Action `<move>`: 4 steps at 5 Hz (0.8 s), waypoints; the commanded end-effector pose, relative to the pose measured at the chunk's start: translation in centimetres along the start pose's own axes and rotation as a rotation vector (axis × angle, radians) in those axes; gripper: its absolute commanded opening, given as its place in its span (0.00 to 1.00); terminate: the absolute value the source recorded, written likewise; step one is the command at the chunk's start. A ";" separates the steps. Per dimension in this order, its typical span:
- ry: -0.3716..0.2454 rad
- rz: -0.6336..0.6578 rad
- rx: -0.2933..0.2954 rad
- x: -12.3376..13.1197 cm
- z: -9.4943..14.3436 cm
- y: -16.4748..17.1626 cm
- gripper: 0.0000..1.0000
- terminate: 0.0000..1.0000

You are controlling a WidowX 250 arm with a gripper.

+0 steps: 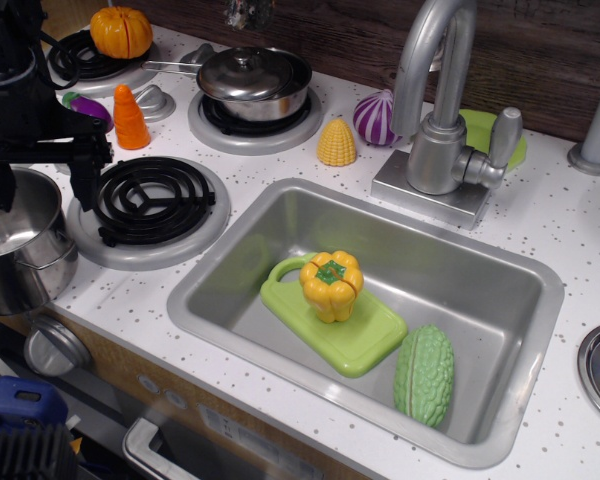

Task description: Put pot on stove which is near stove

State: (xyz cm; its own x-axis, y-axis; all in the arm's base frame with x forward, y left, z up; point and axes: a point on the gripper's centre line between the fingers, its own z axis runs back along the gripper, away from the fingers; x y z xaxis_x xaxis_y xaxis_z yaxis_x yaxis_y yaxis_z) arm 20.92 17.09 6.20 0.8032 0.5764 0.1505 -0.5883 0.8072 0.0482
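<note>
Near left edge: pot [15,245], shiny steel, lidless, upright, partly cut off by frame, sits at the near-left corner of the white speckled tabletop [580,225]. Right beside it, to the right & slightly farther: stove [150,205], black coil on grey disc, nothing on it. Pot not on stove; its side is just at the disc's left rim.

Claw [40,180], black, hangs over the pot's far rim, fingers spread wide apart, gripping nothing. Left finger over the pot's opening near its far left rim, right finger [83,178] just outside the pot's far right rim, above the stove's left edge. Can't tell whether either finger touches the rim.

Right of stove: sink [520,290] w/ green cutting board [355,340], yellow pepper [331,284] on it, green gourd [424,375] near right.

Farther back: orange carrot [131,118], purple eggplant [88,106] behind the claw arm, lidded pan [252,82] on a far burner, corn [337,142], purple onion [373,117], faucet [442,110]. Far left: pumpkin [121,32].
</note>
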 end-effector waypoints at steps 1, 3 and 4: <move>-0.017 -0.002 -0.021 0.6 -0.9 0.7 1.00 0.00; 0.040 0.033 -0.060 0.9 -2.2 1.1 1.00 0.00; 0.036 0.032 -0.052 0.8 -2.1 1.2 0.00 0.00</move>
State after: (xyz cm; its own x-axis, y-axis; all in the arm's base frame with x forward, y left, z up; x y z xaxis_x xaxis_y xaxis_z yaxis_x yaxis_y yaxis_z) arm 20.72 18.36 3.18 0.7909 0.6069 0.0789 -0.6084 0.7936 -0.0057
